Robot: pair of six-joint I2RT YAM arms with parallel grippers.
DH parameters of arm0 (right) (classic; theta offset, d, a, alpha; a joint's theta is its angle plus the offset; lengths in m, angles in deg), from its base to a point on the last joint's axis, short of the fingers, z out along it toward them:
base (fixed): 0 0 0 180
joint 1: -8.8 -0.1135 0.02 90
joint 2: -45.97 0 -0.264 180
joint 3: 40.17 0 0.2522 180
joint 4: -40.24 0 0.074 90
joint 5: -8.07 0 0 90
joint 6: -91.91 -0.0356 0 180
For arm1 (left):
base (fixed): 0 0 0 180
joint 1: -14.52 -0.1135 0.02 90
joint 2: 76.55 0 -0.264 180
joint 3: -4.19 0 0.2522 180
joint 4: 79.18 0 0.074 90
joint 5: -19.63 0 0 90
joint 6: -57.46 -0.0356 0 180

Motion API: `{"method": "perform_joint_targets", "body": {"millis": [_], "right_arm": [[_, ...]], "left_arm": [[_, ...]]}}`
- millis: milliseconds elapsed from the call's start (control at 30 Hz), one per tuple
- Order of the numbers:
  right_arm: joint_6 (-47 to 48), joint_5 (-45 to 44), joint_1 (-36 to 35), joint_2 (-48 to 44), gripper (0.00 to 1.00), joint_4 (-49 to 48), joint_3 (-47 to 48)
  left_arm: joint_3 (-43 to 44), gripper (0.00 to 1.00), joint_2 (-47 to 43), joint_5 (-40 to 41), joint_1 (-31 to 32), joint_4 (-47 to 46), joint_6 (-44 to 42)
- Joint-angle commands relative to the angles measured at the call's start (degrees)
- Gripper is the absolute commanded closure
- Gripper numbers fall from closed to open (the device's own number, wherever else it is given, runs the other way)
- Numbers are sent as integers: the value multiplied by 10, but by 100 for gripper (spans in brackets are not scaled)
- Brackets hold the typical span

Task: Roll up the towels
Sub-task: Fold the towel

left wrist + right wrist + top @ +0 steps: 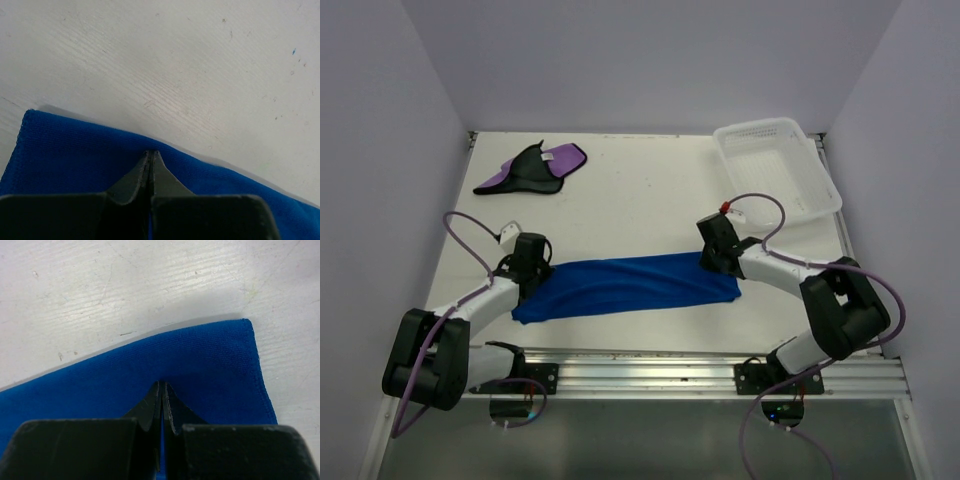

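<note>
Left tool (pixel 151 152) and right tool (pixel 162 385) clamp the blue towel (pixel 630 285) at its ends. Sliding the flat towel toward the far side, we judge, starts next: both must move it together.

White table (pixel 650 200) w/ lavender walls (pixel 380 150)

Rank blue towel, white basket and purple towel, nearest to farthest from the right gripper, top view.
1. blue towel, clamped by the right gripper.
2. white basket, far right corner.
3. purple towel, far left corner.
</note>
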Motion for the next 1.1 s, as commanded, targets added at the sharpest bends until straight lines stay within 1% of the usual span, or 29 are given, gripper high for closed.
{"method": "perform_joint_targets", "body": {"millis": [0, 300, 400, 433, 500, 633, 767, 933, 1067], "right_arm": [[0, -13, 7, 18, 100, -32, 16], [20, -22, 40, 70, 100, -32, 45], [29, -23, 49, 82, 100, -31, 60], [36, -24, 53, 85, 100, -31, 65], [45, -28, 57, 97, 100, -26, 82], [64, -34, 62, 117, 100, -17, 111], [70, -18, 81, 121, 100, -18, 139], [89, -5, 82, 103, 100, -2, 169], [92, 14, 81, 60, 87, -4, 161]], "left_arm": [[16, 100, 3, -8, 2, -12, -12], [21, 100, 17, -17, 2, -26, -15], [20, 100, 32, -29, 3, -44, -14], [21, 100, 42, -34, 3, -68, -13], [25, 100, 53, -45, 3, -84, -13], [45, 100, 80, -54, 4, -101, -21], [60, 100, 81, -49, 11, -112, -38], [76, 100, 78, -36, 12, -91, -46], [68, 100, 68, -27, 12, -79, -44]]}}
